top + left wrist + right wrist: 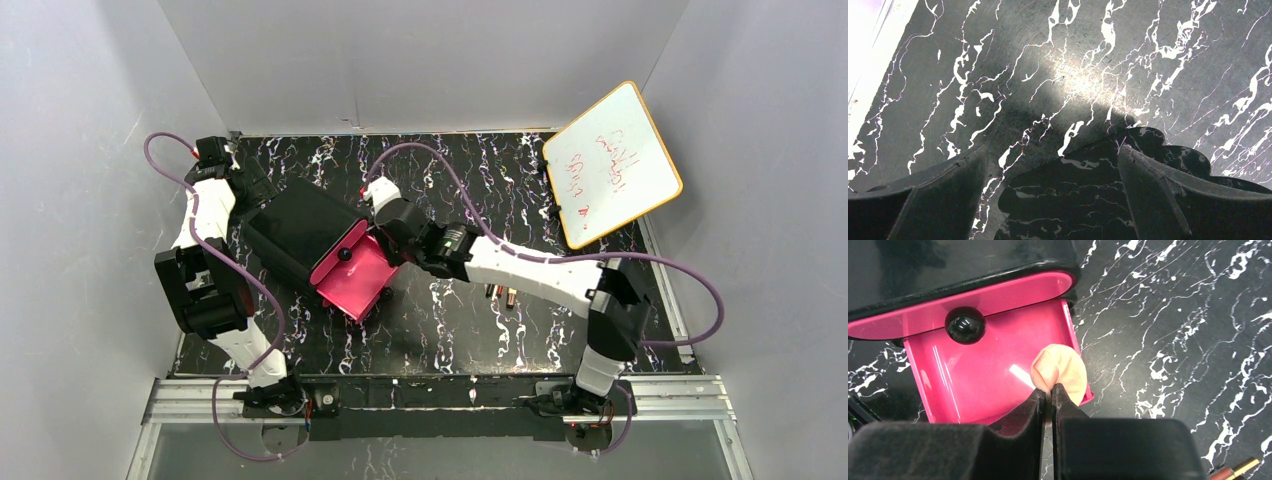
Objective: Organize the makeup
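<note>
My right gripper (1050,389) is shut on the edge of the round peach compact (1063,371) and holds it over the right front corner of the open pink drawer (973,385). In the top view this gripper (380,250) sits at the drawer (352,280) of the black box (300,228). Thin dark and red pencils (500,294) lie on the table under my right forearm; one tip shows in the right wrist view (1239,470). My left gripper (1053,150) is open and empty over bare marble, behind the box at the back left (245,185). The yellow packet, tan stick and pink tube are out of view.
The orange-rimmed whiteboard (612,165) leans at the back right. The drawer above the open one is shut, with a black knob (965,325). Grey walls close in the marble table (450,330) on three sides.
</note>
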Robot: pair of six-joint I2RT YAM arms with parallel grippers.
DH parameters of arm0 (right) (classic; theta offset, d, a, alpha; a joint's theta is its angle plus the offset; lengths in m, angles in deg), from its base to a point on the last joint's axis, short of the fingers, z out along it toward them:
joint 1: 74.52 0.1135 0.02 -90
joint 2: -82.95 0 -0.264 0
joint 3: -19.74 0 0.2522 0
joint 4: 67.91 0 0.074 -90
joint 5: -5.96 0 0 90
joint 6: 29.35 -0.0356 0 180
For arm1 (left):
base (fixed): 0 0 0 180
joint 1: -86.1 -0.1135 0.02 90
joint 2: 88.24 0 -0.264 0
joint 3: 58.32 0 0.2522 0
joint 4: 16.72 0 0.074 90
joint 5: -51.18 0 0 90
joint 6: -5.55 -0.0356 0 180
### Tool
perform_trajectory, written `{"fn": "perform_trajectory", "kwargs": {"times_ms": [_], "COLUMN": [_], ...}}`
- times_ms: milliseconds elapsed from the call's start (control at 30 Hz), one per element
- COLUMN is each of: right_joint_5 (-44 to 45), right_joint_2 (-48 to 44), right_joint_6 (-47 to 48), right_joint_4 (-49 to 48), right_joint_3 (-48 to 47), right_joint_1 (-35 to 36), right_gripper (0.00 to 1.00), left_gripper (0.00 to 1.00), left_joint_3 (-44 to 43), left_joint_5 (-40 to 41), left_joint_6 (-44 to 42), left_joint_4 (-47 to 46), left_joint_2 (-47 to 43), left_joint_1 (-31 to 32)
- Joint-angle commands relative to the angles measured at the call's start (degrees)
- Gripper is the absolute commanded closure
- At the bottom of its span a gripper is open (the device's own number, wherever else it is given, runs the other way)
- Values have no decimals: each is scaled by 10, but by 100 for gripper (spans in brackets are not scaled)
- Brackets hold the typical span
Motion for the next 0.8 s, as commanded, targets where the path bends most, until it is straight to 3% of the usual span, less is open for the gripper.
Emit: {"fn": "perform_trajectory", "kwargs": {"times_ms": [0,300,367,433,500,767], "right_joint_5": [5,0,-2,1,10,95], "right_joint_2": [50,111,114,113,108,48], "right_joint_6": [5,3,3,6,11,35], "right_joint_4": [20,30,33,34,36,74], "right_joint_3": [-42,-99,-104,-106,-109,-107], "right_joint_1": [11,33,34,35,35,16], "right_gripper": [86,84,74,52,42,38], "left_gripper": [2,2,2,1,2,2], "left_joint_3": [-5,-4,-3,-3,-4,-1], "left_joint_5": [-11,-11,-11,-11,-11,-11], "left_joint_6": [-14,-13,-13,-13,-13,-13], "left_joint_4": [38,35,35,35,34,33], "left_joint_2": [-16,-15,-14,-13,-13,-14], "left_joint_1": [11,11,11,12,11,11]}}
